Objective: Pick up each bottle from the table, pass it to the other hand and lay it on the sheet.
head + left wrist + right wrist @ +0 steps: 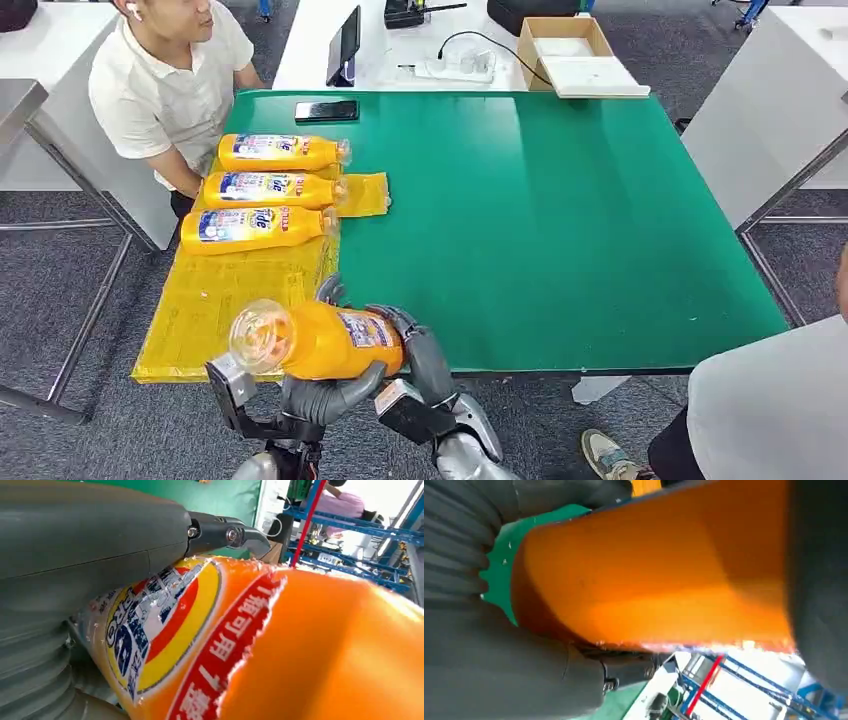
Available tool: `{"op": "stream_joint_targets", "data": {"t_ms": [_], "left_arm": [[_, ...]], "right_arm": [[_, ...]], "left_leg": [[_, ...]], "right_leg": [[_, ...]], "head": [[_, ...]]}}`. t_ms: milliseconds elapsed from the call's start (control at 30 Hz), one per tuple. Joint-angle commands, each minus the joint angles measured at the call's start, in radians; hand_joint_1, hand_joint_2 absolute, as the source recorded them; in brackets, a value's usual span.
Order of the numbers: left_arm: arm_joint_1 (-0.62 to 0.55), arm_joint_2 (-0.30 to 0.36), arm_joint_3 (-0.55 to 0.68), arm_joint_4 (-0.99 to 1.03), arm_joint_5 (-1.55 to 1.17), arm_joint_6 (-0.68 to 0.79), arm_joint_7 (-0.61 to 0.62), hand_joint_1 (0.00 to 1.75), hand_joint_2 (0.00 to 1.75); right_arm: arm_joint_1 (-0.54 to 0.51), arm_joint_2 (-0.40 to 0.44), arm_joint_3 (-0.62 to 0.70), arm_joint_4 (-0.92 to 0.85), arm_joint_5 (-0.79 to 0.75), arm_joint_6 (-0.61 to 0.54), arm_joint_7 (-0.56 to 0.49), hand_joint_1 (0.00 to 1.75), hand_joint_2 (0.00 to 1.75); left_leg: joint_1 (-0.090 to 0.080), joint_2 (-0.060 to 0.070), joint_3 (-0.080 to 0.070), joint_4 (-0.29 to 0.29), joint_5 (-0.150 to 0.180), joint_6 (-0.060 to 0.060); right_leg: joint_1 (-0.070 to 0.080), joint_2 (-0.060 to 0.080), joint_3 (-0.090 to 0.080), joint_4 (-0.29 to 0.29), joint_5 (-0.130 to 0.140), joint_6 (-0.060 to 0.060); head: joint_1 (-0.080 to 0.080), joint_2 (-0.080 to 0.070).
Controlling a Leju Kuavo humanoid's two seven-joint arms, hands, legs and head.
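We see both hands on one orange bottle (318,341), held lying sideways low in the head view, its clear cap end toward the left hand's side. The left hand (325,395) cups it from beneath, its thumb curling up the near side; in the left wrist view the grey thumb (90,535) lies across the bottle's label (160,625). The right hand (415,345) wraps the bottle's base end, its dark fingers (395,318) curled over the top, and the right wrist view shows the orange body (659,575) pressed between grey hand parts.

Just under and beyond the hands lies the yellow sheet (215,310), draped over the near left corner of the green table (560,220). Farther out along the sheet three more bottles (268,187) lie on their sides in a row, caps pointing toward the right hand's side. Past them a black phone (326,110) rests on the table's far edge, and a person in a white shirt (165,80) sits beyond the left hand's side.
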Motion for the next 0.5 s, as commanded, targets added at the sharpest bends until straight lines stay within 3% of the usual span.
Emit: {"op": "stream_joint_targets", "data": {"t_ms": [33,67,100,200,233,267,300,333,500], "left_arm": [[-0.036,0.007,-0.015,0.015,0.0,0.019,-0.019,0.0,1.75],[-0.038,0.008,-0.016,0.016,-0.001,0.02,-0.021,0.0,1.75],[-0.038,0.008,-0.016,0.016,-0.001,0.02,-0.021,1.73,1.75],[-0.04,0.015,-0.027,0.02,0.007,-0.006,-0.026,1.75,1.75],[-0.038,0.017,-0.024,0.019,0.019,-0.018,-0.022,1.75,1.75],[-0.034,0.018,-0.02,0.018,0.036,-0.035,-0.009,1.75,1.75],[-0.03,0.02,-0.013,0.019,0.058,-0.057,0.013,1.75,1.75],[-0.027,0.022,-0.009,0.023,0.073,-0.072,0.032,1.75,1.75],[-0.02,0.025,0.018,0.054,0.086,-0.109,0.081,1.75,1.75]], "right_arm": [[-0.053,0.03,0.08,0.196,-0.017,0.03,-0.004,1.75,1.75],[-0.055,0.031,0.083,0.204,-0.023,0.036,-0.004,1.75,1.75],[-0.052,0.032,0.085,0.205,-0.023,0.036,-0.004,1.75,1.75],[-0.062,0.03,0.079,0.22,-0.033,0.031,-0.003,1.75,1.75],[-0.062,0.029,0.073,0.217,-0.041,0.031,-0.002,1.59,1.75],[-0.057,0.025,0.063,0.204,-0.057,0.038,0.002,0.65,1.75],[-0.052,0.021,0.056,0.188,-0.066,0.041,0.007,0.0,1.75],[-0.046,0.018,0.047,0.173,-0.073,0.037,0.01,0.0,0.0],[-0.025,0.002,0.012,0.096,-0.1,0.036,0.022,0.0,0.0]], "left_leg": [[0.001,0.0,0.003,-0.001,0.0,-0.002],[0.001,0.001,0.002,-0.001,0.0,-0.002],[0.001,0.001,0.004,-0.001,-0.001,-0.003],[0.001,0.0,0.003,-0.001,0.0,-0.002],[0.001,0.0,0.002,-0.001,0.0,-0.002],[0.001,0.0,0.002,-0.001,0.0,-0.001],[0.001,-0.001,0.003,-0.001,0.0,-0.002],[0.001,-0.001,0.002,-0.001,0.0,-0.001],[0.001,0.0,0.003,-0.001,0.0,-0.002]], "right_leg": [[0.001,-0.002,0.003,-0.001,-0.001,-0.002],[0.001,-0.001,0.002,-0.001,-0.001,-0.002],[0.002,-0.002,0.004,-0.001,-0.001,-0.003],[0.001,-0.002,0.002,-0.001,-0.001,-0.002],[0.001,-0.002,0.002,-0.001,-0.001,-0.002],[0.001,-0.002,0.002,-0.001,-0.001,-0.001],[0.001,-0.003,0.003,-0.001,-0.001,-0.002],[0.001,-0.002,0.002,-0.001,-0.001,-0.001],[0.001,-0.002,0.003,-0.001,-0.001,-0.002]], "head": [[0.0,0.0],[0.0,0.0],[-0.001,0.0],[0.0,0.0],[0.0,0.0],[0.0,0.0],[0.0,0.0],[0.0,0.0],[0.0,0.0]]}}
